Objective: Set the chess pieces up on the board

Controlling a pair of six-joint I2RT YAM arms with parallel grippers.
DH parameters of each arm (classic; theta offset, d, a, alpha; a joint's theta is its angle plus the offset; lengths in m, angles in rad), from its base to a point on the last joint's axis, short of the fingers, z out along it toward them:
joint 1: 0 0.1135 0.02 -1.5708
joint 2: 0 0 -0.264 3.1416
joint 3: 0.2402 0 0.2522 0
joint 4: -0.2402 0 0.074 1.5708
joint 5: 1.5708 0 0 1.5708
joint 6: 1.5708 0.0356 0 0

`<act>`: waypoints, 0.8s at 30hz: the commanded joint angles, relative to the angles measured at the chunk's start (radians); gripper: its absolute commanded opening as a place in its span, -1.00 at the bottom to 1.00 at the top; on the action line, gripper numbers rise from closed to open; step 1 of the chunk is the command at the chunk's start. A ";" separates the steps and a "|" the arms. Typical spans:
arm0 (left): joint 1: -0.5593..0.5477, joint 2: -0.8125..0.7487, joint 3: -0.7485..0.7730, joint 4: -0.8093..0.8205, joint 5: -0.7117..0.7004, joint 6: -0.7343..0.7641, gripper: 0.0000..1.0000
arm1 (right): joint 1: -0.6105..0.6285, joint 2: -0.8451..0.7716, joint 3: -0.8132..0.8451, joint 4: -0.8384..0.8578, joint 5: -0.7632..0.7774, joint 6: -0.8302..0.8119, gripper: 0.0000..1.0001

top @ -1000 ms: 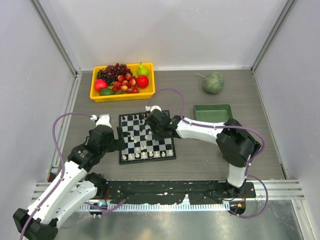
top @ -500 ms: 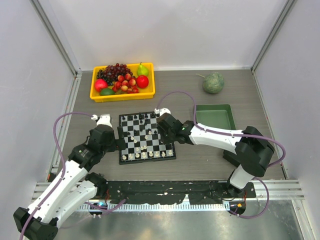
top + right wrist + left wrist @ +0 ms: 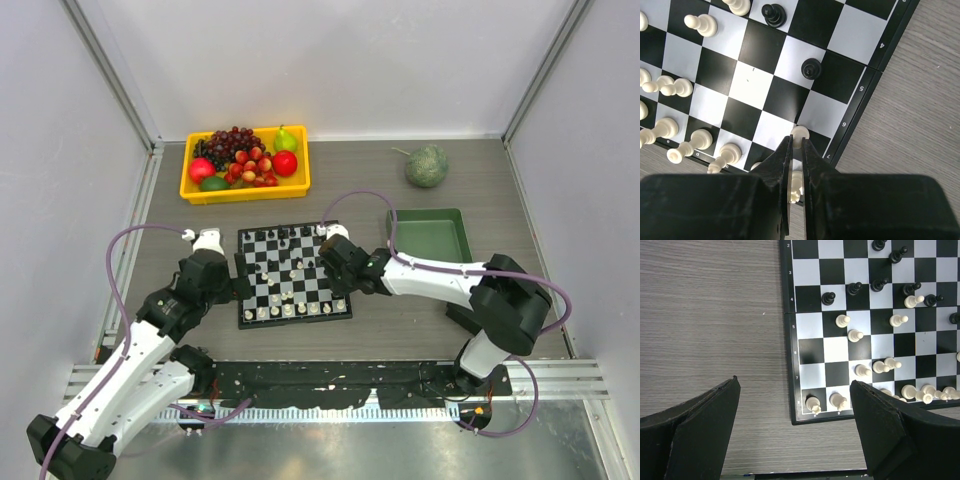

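Pieces [image 3: 700, 24]: tiny, light, rigid, smooth, likely tippy; best taken at the neck. Right claw [image 3: 797, 140] pinches white pawn [image 3: 800, 131] at board [image 3: 860, 95] edge. Left claw [image 3: 795, 385] spread.

Grey wood-grain table [image 3: 350, 180], black-and-white chessboard [image 3: 285, 275] near its middle, yellow fruit tray [image 3: 245, 192] far left, empty green tray [image 3: 428, 232] right of the chessboard, 1 round green melon [image 3: 426, 166] behind it.

Was a robotics lab test cell, plain white panel walls [image 3: 330, 60] stood in aluminium posts [image 3: 112, 75], grey wood-grain table [image 3: 400, 320], left arm [image 3: 150, 330] and right arm [image 3: 430, 280] were bolted by a metal rail [image 3: 560, 378], staged props lay out, yellow bin [image 3: 245, 192] of fruit, small board [image 3: 272, 250].
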 commanded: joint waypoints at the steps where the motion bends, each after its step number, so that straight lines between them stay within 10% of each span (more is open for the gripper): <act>1: 0.006 -0.015 0.000 0.028 -0.029 -0.007 0.99 | 0.004 -0.058 -0.015 0.023 0.033 0.021 -0.81; 24: 0.006 -0.027 -0.006 0.024 -0.023 -0.010 0.99 | 0.004 -0.070 -0.047 0.032 0.002 0.031 -0.81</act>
